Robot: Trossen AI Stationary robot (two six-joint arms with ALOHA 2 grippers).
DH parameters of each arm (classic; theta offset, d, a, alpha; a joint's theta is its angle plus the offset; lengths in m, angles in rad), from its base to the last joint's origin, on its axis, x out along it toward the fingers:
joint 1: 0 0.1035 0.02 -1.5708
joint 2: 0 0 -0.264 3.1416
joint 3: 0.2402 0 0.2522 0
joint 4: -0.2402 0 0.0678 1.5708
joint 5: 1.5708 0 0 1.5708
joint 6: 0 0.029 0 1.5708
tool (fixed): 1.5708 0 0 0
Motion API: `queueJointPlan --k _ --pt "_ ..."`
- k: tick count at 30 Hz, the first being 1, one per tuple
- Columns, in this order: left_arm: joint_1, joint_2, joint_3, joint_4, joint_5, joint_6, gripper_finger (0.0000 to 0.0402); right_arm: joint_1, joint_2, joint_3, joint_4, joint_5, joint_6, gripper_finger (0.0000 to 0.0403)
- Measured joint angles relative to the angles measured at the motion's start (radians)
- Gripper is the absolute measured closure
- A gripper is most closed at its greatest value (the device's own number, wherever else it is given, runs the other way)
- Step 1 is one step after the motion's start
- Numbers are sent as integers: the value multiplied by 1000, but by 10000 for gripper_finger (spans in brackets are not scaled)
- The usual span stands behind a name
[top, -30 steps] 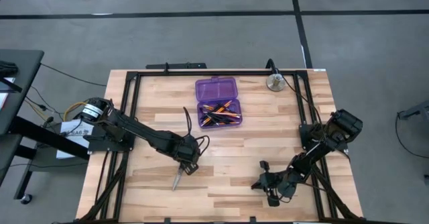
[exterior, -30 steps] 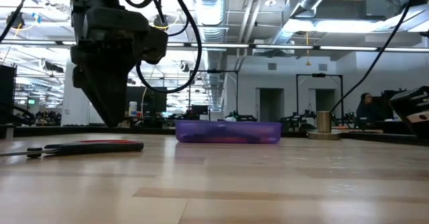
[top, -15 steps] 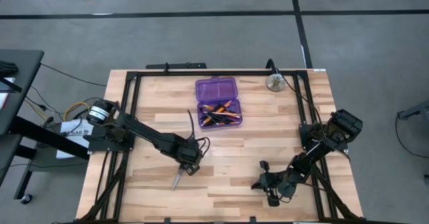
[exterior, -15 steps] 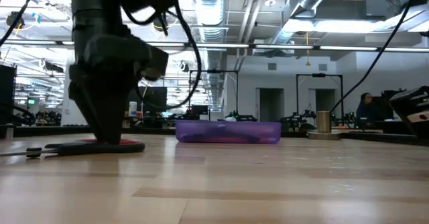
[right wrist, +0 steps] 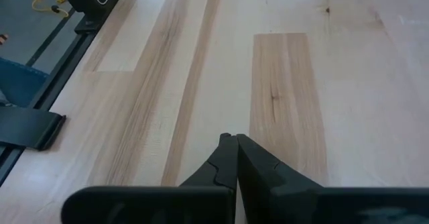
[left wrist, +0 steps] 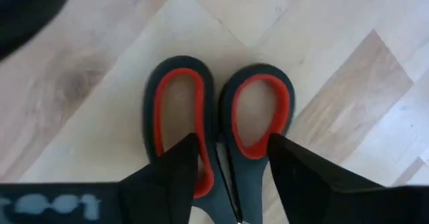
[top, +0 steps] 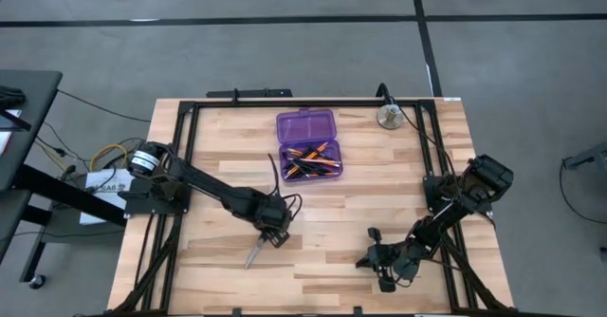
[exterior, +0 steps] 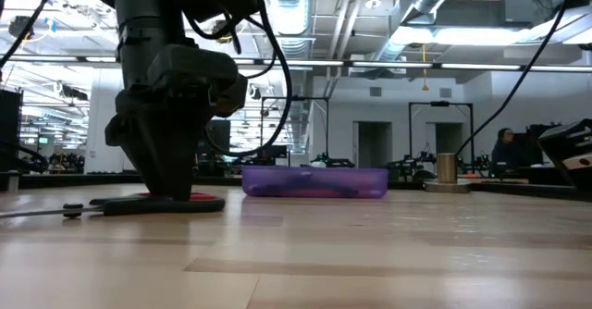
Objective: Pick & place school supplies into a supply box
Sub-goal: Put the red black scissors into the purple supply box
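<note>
Inside, the box (top: 308,143) (lid open) holds pencils (top: 311,158); left pincer (left wrist: 228,167) straddles the scissors (left wrist: 218,127), fingers spread; right pincer (right wrist: 234,158) pressed together.

Two dark jointed arms, looping black cables, tapered black fingers (right wrist: 228,158), a white-lettered wrist band.

The left gripper (top: 273,234) stood low over the scissors (left wrist: 218,133), its fingers (left wrist: 175,167) straddling the handles, so nothing lay free directly beneath it. Between it and the purple box (top: 308,146) the table (top: 360,203) lay bare. The right gripper (top: 365,258) sat well apart, with open wood around it.
</note>
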Motion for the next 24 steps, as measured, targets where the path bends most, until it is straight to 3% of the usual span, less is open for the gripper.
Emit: queueJointPlan --k 9,24 --pt "17 4 1 -19 2 29 338 3 0 0 -1 0 0 402" --pt "19 22 198 -107 -20 146 342 7 0 0 -1 0 0 402"
